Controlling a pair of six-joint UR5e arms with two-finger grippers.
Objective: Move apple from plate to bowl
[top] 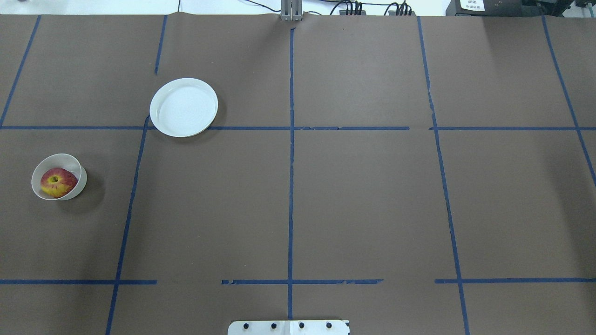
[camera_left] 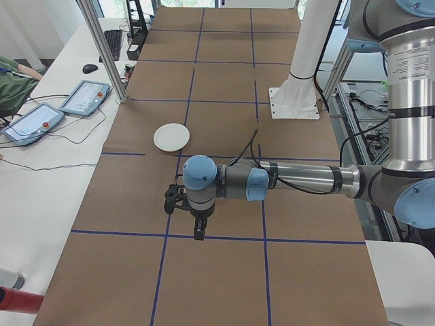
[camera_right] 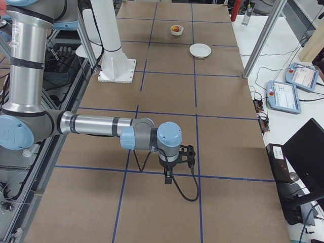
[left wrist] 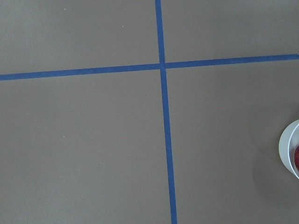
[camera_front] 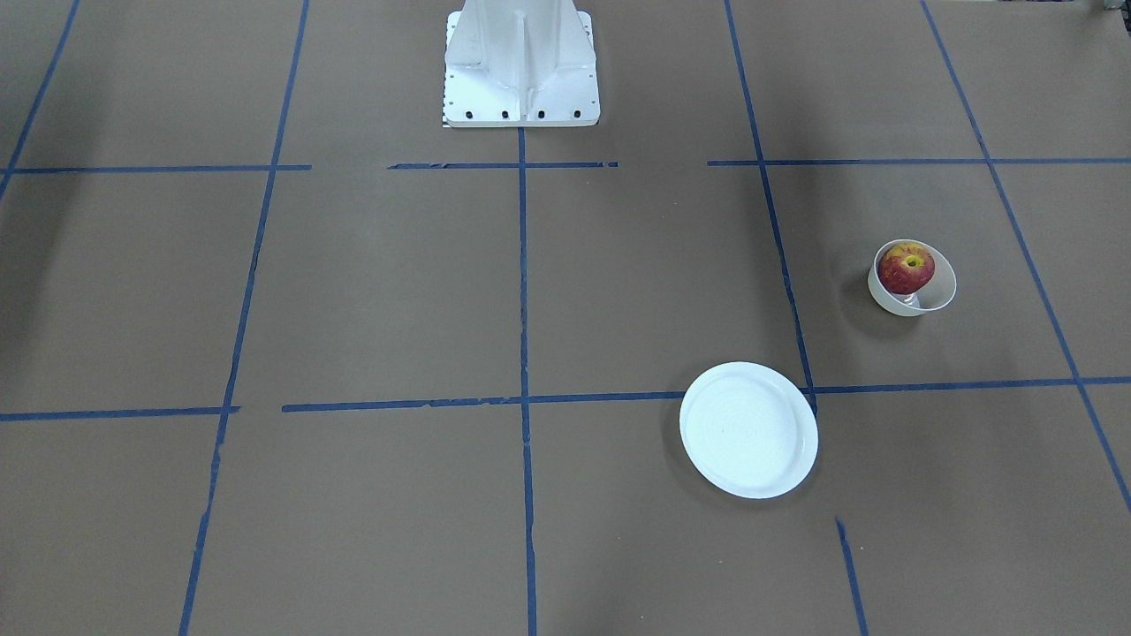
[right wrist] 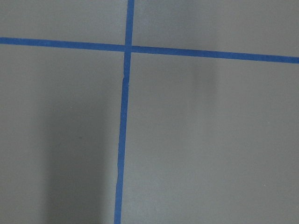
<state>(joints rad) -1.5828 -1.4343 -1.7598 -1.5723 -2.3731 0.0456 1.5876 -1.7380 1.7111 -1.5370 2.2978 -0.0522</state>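
Observation:
The red apple [camera_front: 907,268] with its yellow stem patch lies in the small cream bowl [camera_front: 937,291], also seen in the overhead view [top: 55,182] with the bowl [top: 74,164]. The flat white plate [camera_front: 747,429] lies bare, apart from the bowl; in the overhead view the plate [top: 184,107] is far left of centre. The left gripper [camera_left: 198,235] shows only in the exterior left view, high over the table; I cannot tell its state. The right gripper [camera_right: 167,180] shows only in the exterior right view; I cannot tell its state. The left wrist view catches the bowl's rim [left wrist: 286,148].
The robot's white base [camera_front: 521,66] stands at the table's middle edge. Brown paper with blue tape lines [top: 290,186] covers the table. Teach pendants [camera_left: 85,97] and cables lie on the side bench beyond the table.

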